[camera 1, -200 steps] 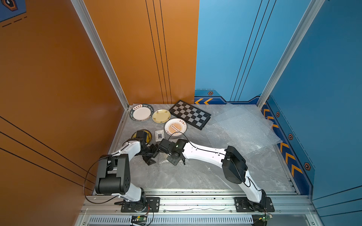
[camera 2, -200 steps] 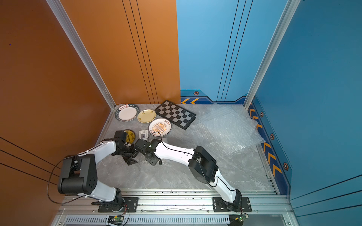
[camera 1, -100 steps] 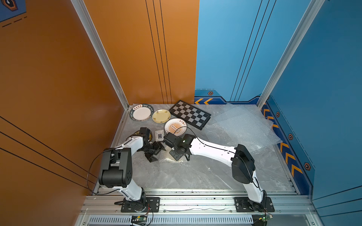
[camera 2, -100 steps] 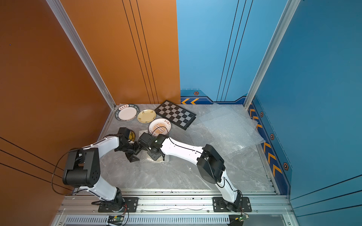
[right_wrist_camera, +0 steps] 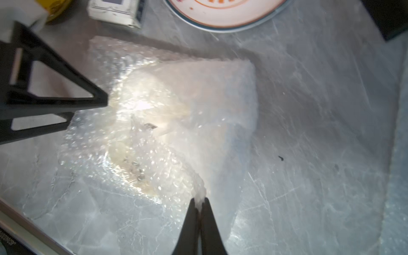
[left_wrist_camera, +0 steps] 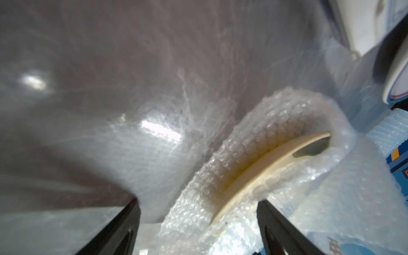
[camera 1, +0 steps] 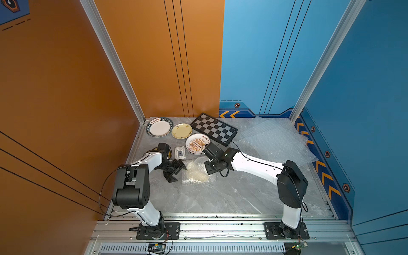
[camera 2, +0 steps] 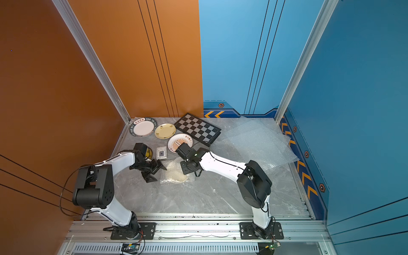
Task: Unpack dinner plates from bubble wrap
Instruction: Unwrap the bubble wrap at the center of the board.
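You are working on a round cream ceramic plate (left_wrist_camera: 260, 172) that lies inside a clear, crinkly sheet of bubble wrap (camera 1: 194, 174) on the grey marbled desk (camera 1: 220, 198). It sits between the two arms, near the small square white card (camera 1: 180, 152) and the white plate with the orange sunburst (camera 1: 196, 144). The right gripper (right_wrist_camera: 199, 202) has its jaws clenched on a puckered edge of the wrap. The left gripper (left_wrist_camera: 198, 205) has its jaws spread wide and holds nothing, with the parcel's near edge lying between them. Expect the wrap to be light, limp and slippery: it will stretch and slide rather than lift the load, so pinch it only at a free edge, as the right side does. The plate is probably stiff, heavy beside its wrapping, glazed and breakable, so take it by the bare rim and keep it low over the desk in case it slips. The left wrist view gives you what nothing else does: an open mouth in the wrap with the cream rim showing bare inside it. The right wrist view alone shows the pinch itself. Both top views show only a pale lump between the arms, yet only they show the whole heap of loose bubble sheets (camera 2: 254, 141) at the far right, well apart from the parcel.
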`<state>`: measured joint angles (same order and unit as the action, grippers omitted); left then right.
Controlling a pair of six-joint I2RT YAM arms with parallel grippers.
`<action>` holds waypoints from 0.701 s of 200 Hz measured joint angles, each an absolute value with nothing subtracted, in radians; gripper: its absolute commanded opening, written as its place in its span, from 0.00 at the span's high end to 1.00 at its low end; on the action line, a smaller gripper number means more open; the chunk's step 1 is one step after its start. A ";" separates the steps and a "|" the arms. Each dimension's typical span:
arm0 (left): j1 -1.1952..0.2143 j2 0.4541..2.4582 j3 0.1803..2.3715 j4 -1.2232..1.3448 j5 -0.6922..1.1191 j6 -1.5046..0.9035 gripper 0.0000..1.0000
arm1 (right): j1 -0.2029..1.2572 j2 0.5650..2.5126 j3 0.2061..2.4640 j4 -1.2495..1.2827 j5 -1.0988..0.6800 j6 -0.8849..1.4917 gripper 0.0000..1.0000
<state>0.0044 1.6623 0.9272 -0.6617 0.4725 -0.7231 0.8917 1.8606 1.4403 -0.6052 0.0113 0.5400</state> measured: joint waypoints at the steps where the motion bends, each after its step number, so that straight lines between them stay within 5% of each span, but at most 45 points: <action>1: 0.004 1.662 0.927 -0.662 0.472 -0.723 0.16 | 0.890 1.858 1.436 -0.604 0.009 0.543 1.00; 103: -0.033 1.669 0.944 -0.671 0.445 -0.724 0.16 | 0.797 1.731 1.182 -0.415 -0.080 0.741 1.00; 140: -0.046 1.662 0.944 -0.669 0.432 -0.728 0.16 | 0.781 1.683 1.158 -0.398 -0.120 0.718 0.56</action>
<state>-0.0456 1.6615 0.9436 -0.6689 0.4316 -0.7277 0.7811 1.6829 1.1584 -0.3985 -0.1204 0.7181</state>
